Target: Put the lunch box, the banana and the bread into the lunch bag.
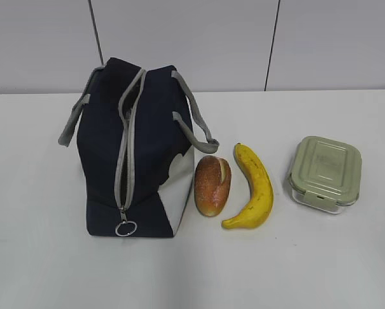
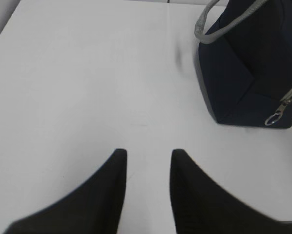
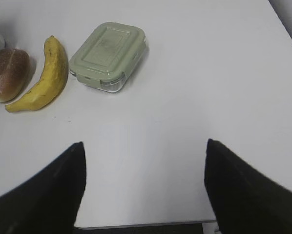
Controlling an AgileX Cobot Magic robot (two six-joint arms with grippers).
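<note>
**Four task items on the table, both hands empty**

The lunch bag [image 1: 138,151] stands at the left of the table [image 1: 321,270], its grey zipper [image 1: 125,161] undone and the ring pull [image 1: 125,228] facing you. The bread [image 1: 212,185] lies just beside the bag's white panel, the banana [image 1: 253,187] just beside the bread, and the lunch box [image 1: 325,172] a little further right. Expect the glass box to be heavy, stiff and slippery: grip it across the lidded sides. The banana bruises and the roll crushes, so take each lightly at mid-length. The soft bag may sag, and its strap handles [image 1: 196,122] drape near the opening. Your left hand [image 2: 148,161] is partly open, your right hand [image 3: 145,151] wide open; neither holds anything.
</note>
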